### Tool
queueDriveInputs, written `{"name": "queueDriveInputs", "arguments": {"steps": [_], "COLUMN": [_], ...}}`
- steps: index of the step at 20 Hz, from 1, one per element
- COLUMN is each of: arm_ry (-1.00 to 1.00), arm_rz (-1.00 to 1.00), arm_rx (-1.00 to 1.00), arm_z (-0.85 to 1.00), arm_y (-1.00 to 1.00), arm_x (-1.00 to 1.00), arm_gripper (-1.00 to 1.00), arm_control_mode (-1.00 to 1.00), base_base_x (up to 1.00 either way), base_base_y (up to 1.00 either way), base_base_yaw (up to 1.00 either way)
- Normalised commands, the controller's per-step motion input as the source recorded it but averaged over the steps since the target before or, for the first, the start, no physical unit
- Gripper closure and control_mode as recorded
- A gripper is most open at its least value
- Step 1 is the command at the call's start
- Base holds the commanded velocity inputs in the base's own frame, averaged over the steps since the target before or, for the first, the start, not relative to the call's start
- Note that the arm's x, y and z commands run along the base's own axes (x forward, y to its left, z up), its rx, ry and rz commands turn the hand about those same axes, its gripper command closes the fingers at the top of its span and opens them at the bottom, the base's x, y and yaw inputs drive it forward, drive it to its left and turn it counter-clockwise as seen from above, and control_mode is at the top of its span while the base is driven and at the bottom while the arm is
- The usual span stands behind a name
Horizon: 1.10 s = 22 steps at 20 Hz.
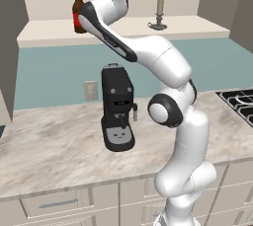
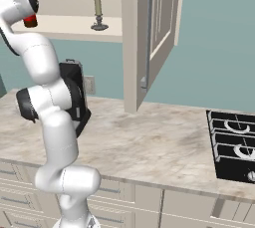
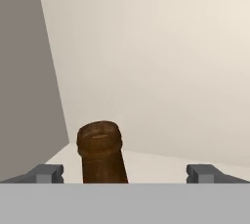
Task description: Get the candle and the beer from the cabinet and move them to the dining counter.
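The arm is stretched up into the open cabinet, and the gripper sits level with the top of the beer, its 2 fingertips spread wide with the bottle's brown mouth between them, nearer the one on the left of the hand view. Nothing is pinched yet; there is clear shelf showing either side of the glass.

The beer stands upright at the left end of the shelf, and the candle stands well apart from it toward the right, in its small dark holder.

To my eye that bottle will be stiff, smooth and likely a bit slippery, and heavy enough low down to swing if taken by the lip alone. I would close on the neck just under the rim, or lower still where the glass widens, and lift straight. It is glass, so a knock against the cabinet side wall close by could tip or crack it
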Motion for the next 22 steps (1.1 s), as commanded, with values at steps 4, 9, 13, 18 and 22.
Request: {"name": "queueDriveInputs", "arguments": {"steps": [4,9,13,18,22], "arm_ry": [0.0,0.0,0.0,0.0,0.0], "arm_rz": [0.0,0.0,0.01,0.0,0.0], "arm_rx": [0.0,0.0,0.0,0.0,0.0], "arm_z": [0.0,0.0,0.0,0.0,0.0], "arm_y": [0.0,0.0,-0.05,0.0,0.0], "arm_x": [0.0,0.0,0.0,0.0,0.0], "arm_gripper": [-1.0,-1.0,1.0,1.0,1.0], "arm_control_mode": [-1.0,-1.0,-1.0,-1.0,-1.0], "base_base_x": [0.0,0.0,0.0,0.0,0.0], "base_base_y": [0.0,0.0,0.0,0.0,0.0], "base_base_yaw": [0.0,0.0,0.0,0.0,0.0]}}
